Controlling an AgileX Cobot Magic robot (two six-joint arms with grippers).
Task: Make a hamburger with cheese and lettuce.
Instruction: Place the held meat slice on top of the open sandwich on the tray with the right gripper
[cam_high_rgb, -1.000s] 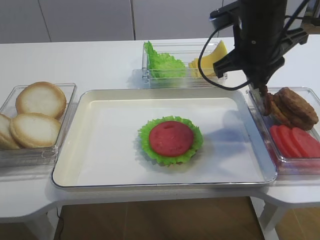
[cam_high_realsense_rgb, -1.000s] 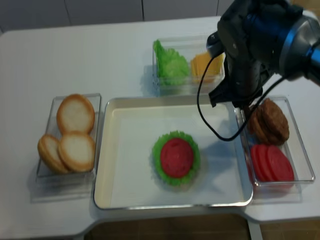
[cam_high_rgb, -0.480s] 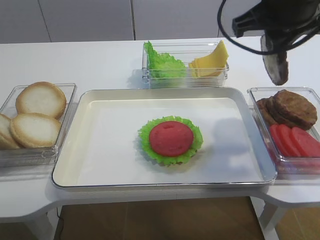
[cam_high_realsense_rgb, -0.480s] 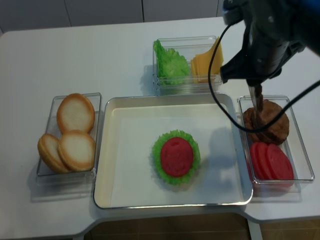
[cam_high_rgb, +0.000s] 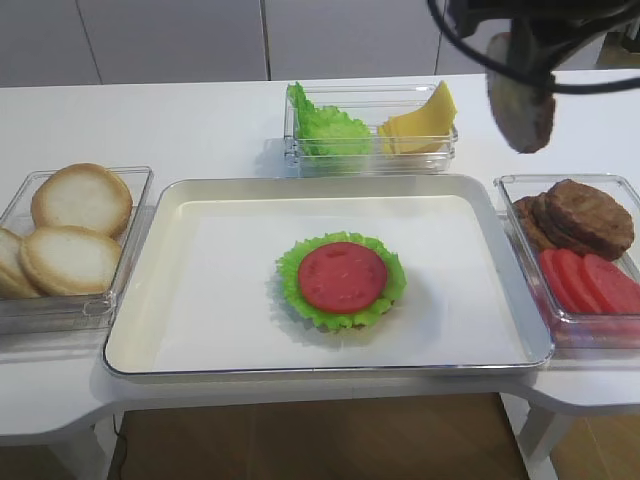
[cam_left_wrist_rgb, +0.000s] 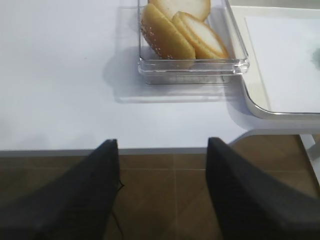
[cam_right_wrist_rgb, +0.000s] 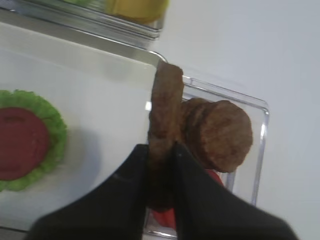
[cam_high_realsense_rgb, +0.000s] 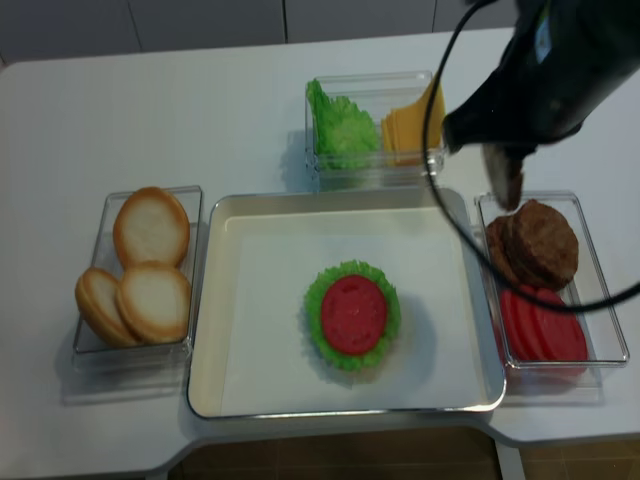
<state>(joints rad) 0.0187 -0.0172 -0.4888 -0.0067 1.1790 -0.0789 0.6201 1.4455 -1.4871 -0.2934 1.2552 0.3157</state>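
On the white rectangular metal tray (cam_high_rgb: 190, 290) at the middle of the white table (cam_high_rgb: 150, 120) sits the hamburger (cam_high_rgb: 341, 281), a small stack showing a frilly green lettuce rim with a red tomato slice on top; its bun base is barely visible. No patty, cheese or top bun is on it yet, so the build looks under half done.

Behind the tray, a clear plastic box (cam_high_rgb: 370, 152) holds the lettuce (cam_high_rgb: 322, 128), bright green and ruffled, beside the cheese (cam_high_rgb: 420, 122), thin pale-yellow slices with pointed corners, seemingly untouched.

The right gripper (cam_right_wrist_rgb: 161, 165) is pinched shut on the edge of a flat brown round patty (cam_right_wrist_rgb: 164, 120), which hangs edge-on, high in the air above the gap between the cheese box and the clear right-hand bin (cam_high_rgb: 520, 185) of brown patties (cam_high_rgb: 585, 212) and red tomato slices (cam_high_rgb: 598, 282).

The left gripper (cam_left_wrist_rgb: 162, 185) hangs off the table's left front edge near a clear bin of pale round buns (cam_high_rgb: 70, 230); its dark fingers stand apart, holding nothing.

A second ago the right claw was down at the patty bin; now it has lifted clear with one patty and drifted slightly toward the tray. The hamburger has not moved.
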